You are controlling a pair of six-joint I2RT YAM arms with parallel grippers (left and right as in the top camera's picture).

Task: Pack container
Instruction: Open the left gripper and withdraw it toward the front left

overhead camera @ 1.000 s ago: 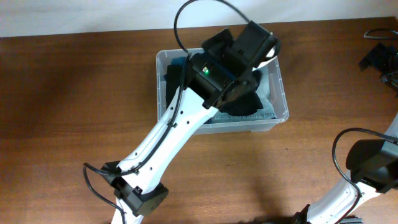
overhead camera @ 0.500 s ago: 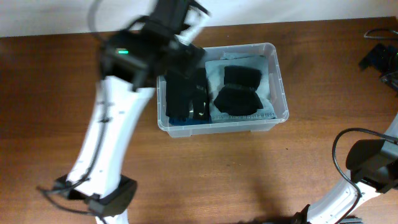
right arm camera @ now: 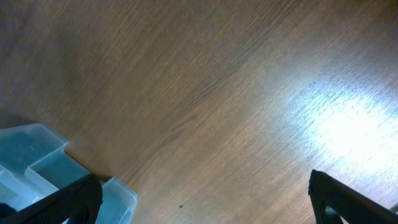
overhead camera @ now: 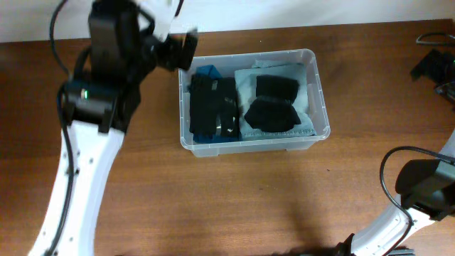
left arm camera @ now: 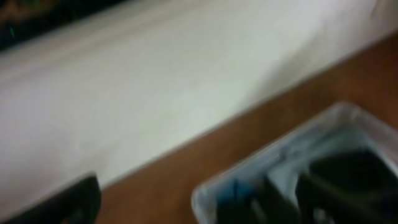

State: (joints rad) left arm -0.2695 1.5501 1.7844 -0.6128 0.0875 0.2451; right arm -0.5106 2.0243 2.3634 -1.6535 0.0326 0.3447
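The container (overhead camera: 321,131) is a clear plastic bin on the wooden table, just right of centre at the back. It holds a black folded garment (overhead camera: 211,108) on the left, a blue item (overhead camera: 208,72) behind it, a pale teal cloth (overhead camera: 248,79) and black pieces (overhead camera: 273,104) on the right. My left gripper (overhead camera: 182,48) is open and empty, just outside the bin's back left corner. The left wrist view is blurred and shows that corner (left arm camera: 214,190). My right gripper (right arm camera: 205,196) is open and empty above bare wood.
Part of the bin shows at the lower left of the right wrist view. Black gear and cables (overhead camera: 434,67) sit at the far right edge. A white wall (left arm camera: 155,81) runs along the table's back. My right arm (overhead camera: 425,188) is at the lower right.
My left arm has swung out of the bin, to the left and back. The black folded garment now lies uncovered in the bin's left part. The right arm has not moved.
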